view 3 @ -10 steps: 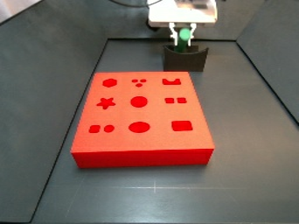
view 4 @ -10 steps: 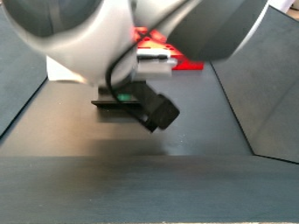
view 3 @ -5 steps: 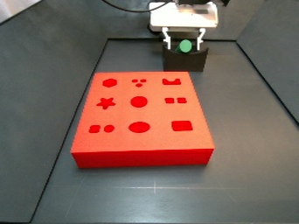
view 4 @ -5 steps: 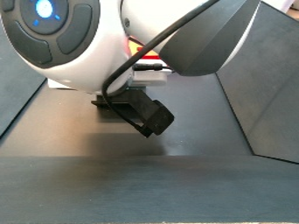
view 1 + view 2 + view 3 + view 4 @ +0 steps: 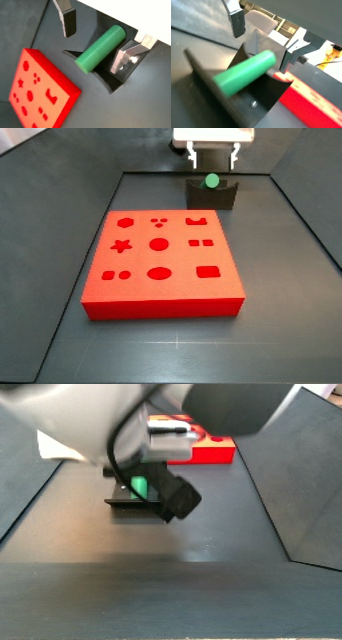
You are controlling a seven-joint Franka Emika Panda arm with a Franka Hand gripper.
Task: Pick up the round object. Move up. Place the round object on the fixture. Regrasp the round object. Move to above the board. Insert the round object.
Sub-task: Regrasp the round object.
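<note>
Wrist views are showing the round object (image 5: 100, 48) lying in the fixture (image 5: 244, 95), released; the end effector (image 5: 100, 36) is hanging open above. Regrasp and insertion into the board (image 5: 163, 263) at six o'clock are remaining.

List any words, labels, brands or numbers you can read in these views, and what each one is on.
None can be read in any view.
The board carries only recessed shapes, no lettering.
The round object is plain green and lies on the fixture, which is plain dark.
The hand, open around the round object, shows bare silver fingers with no marking.
The robot's casing in a side view is too blurred to tell.
</note>
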